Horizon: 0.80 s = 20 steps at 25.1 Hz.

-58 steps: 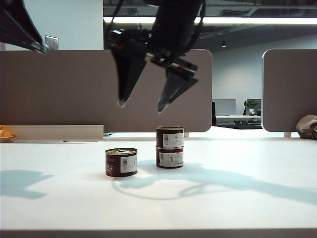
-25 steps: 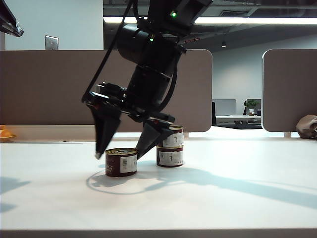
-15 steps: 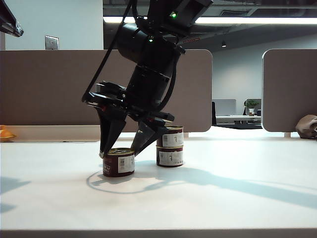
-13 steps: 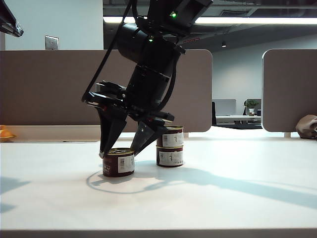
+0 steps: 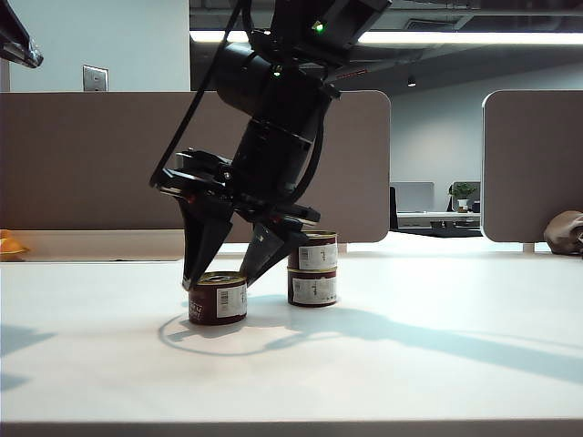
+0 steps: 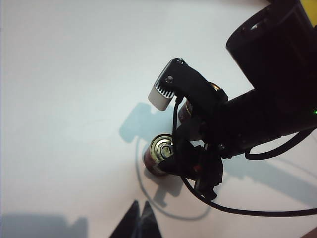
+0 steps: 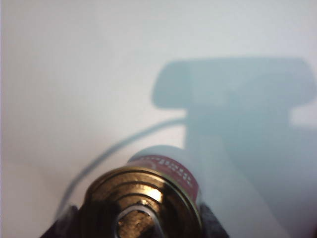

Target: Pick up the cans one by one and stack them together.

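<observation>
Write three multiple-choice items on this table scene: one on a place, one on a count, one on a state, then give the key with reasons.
1. Where does the single can stand in the exterior view?
A. Left of the two-can stack
B. On top of the stack
C. At the table's far right edge

2. How many cans are stacked now?
A. None
B. Two
C. Three

3. How is the right hand?
A. Raised high above the table
B. Closed on the single can's rim
C. Resting on the stack

Key:
1 A: the single can sits on the table, left of the stack.
2 B: one can rests on another; the third stands alone.
3 B: its fingers press both sides of the can's top, while the left hand, shut, hangs apart above the table.
</observation>
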Motion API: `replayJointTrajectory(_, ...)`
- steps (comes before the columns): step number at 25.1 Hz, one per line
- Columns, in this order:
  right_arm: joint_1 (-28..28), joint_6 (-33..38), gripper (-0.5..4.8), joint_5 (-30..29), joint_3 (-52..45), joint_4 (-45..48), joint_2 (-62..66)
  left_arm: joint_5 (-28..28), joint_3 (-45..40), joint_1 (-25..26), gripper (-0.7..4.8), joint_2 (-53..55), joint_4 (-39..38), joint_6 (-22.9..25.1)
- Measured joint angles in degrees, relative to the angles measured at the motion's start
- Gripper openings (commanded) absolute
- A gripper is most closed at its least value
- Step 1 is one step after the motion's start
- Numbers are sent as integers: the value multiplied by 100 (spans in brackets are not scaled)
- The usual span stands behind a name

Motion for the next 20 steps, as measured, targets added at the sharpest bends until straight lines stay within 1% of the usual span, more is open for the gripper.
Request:
replayJointTrajectory(3,2,-2,134,2,203,-269,31,0,0,0,-6,0,0,0)
replayJointTrajectory(9,13,0,134,2,859,-411,22,-2,0,0,-6,0,0,0)
replayJointTrajectory(13,15,-7,134,28,1200,-719,22,0,0,0,-6,0,0,0)
replayJointTrajectory(17,-2,-48,134,382,1635,-1082,22,0,0,0,-6,0,2,0)
replayJointTrajectory(20,-52,-138,134,433,1775,-1311,13,0,0,0,-6,0,4,-2)
